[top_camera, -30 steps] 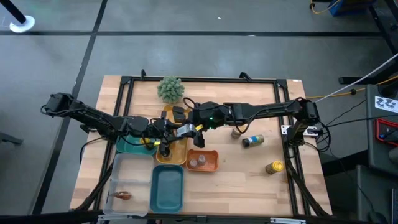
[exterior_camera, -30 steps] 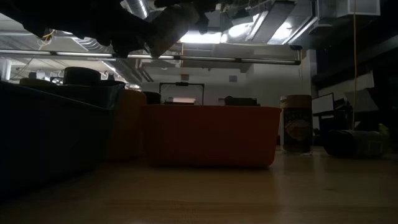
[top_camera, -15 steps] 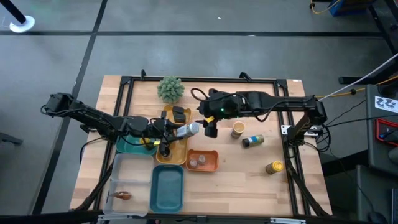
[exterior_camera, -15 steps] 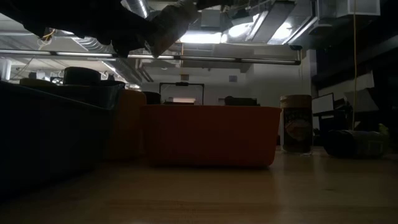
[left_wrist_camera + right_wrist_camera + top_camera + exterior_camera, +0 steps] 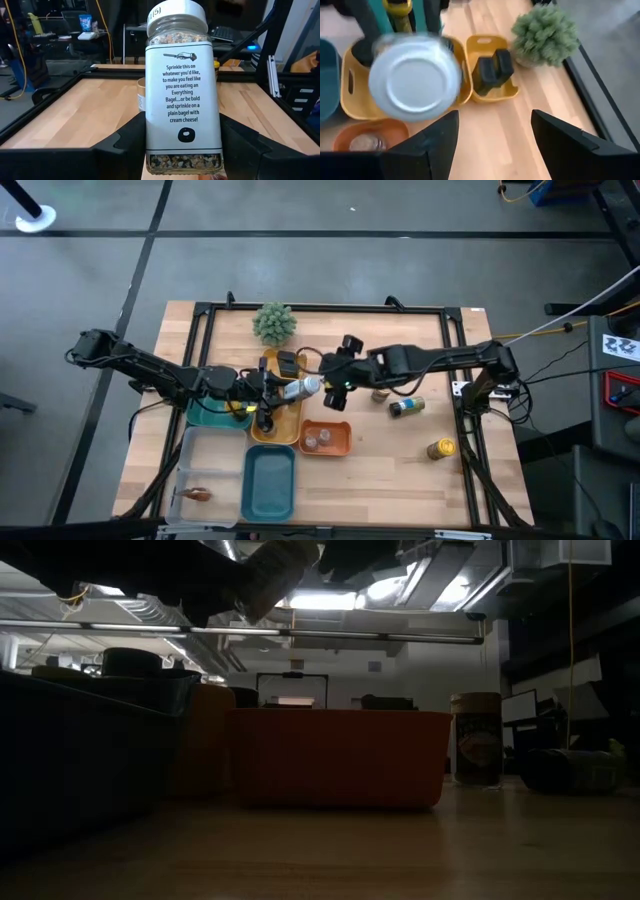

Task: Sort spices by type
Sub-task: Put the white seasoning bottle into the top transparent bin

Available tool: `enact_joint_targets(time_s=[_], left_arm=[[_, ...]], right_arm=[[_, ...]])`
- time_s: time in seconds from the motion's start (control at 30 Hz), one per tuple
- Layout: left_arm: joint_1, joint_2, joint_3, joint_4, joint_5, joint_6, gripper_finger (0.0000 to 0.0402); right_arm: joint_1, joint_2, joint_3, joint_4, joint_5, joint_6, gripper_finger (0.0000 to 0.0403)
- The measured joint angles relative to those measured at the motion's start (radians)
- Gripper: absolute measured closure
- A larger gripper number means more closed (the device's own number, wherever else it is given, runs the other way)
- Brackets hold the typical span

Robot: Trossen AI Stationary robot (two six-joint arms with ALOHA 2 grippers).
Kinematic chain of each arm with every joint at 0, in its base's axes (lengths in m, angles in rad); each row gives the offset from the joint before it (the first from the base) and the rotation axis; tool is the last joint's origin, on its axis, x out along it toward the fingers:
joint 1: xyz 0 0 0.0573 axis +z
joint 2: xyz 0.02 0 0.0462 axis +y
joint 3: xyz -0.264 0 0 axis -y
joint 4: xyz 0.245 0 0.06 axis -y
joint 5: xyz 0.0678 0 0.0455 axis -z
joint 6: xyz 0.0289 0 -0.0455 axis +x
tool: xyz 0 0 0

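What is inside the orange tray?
The orange tray holds two small jars, seen from above. Their caps show; their grainy contents show through, and the tray floor under them stays covered.

The seasoning jar (image 5: 182,85) has a white cap, a white label with black print, and speckled tan, black and white contents. Yellow trays (image 5: 277,423), an orange tray (image 5: 340,442) and a teal tray (image 5: 270,485) (all plain) sit on the pale wood surface (image 5: 400,470); the plant (image 5: 545,34) is green.
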Motion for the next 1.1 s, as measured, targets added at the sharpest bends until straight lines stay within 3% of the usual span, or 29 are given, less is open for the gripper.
enact_joint_targets(time_s=[0.83, 1.1], left_arm=[[0.000, 0.000, -0.001, -0.008, 0.003, 0.000, 0.0215], [0.000, 0.000, -0.001, -0.010, 0.003, 0.000, 0.0215]], right_arm=[[-0.001, 0.081, 0.000, 0.294, -0.018, 0.006, 0.0155], [-0.001, 0.082, 0.000, 0.292, -0.046, 0.006, 0.0155]])
